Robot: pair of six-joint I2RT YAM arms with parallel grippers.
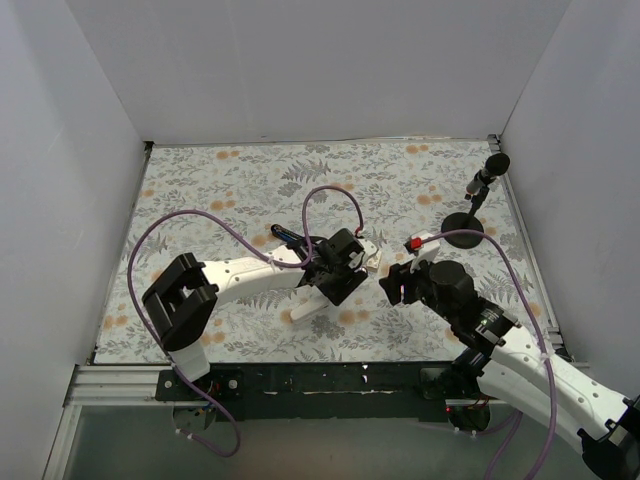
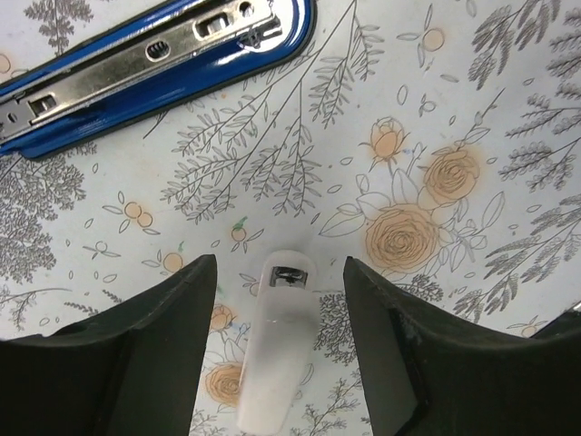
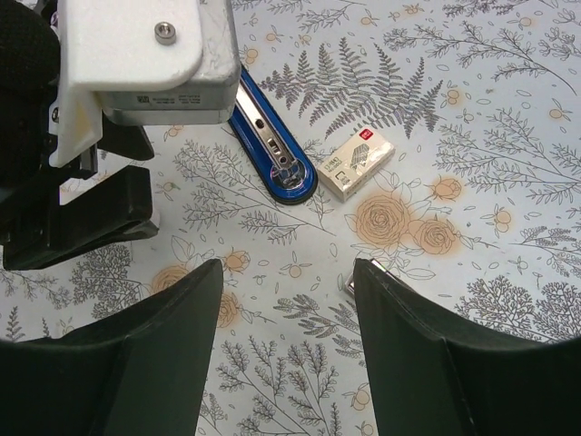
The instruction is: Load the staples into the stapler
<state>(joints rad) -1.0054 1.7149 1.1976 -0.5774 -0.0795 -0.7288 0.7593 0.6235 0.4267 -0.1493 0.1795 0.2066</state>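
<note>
The blue stapler (image 2: 154, 59) lies opened flat on the floral cloth with its silvery rail facing up. It also shows in the right wrist view (image 3: 277, 154) and partly in the top view (image 1: 285, 237). A small cream staples box (image 3: 356, 163) lies just beside its rounded end. A tiny silvery-grey block (image 3: 350, 282), seemingly a strip of staples, peeks out by my right finger. My left gripper (image 2: 281, 263) is open, with a pale whitish plastic strip (image 2: 280, 354) lying untouched between its fingers. My right gripper (image 3: 288, 265) is open and empty above bare cloth.
A black microphone stand (image 1: 465, 222) is at the back right. White walls close in the cloth on three sides. My two grippers (image 1: 338, 285) (image 1: 392, 285) are close together at the centre, and the white strip (image 1: 305, 312) lies near the front.
</note>
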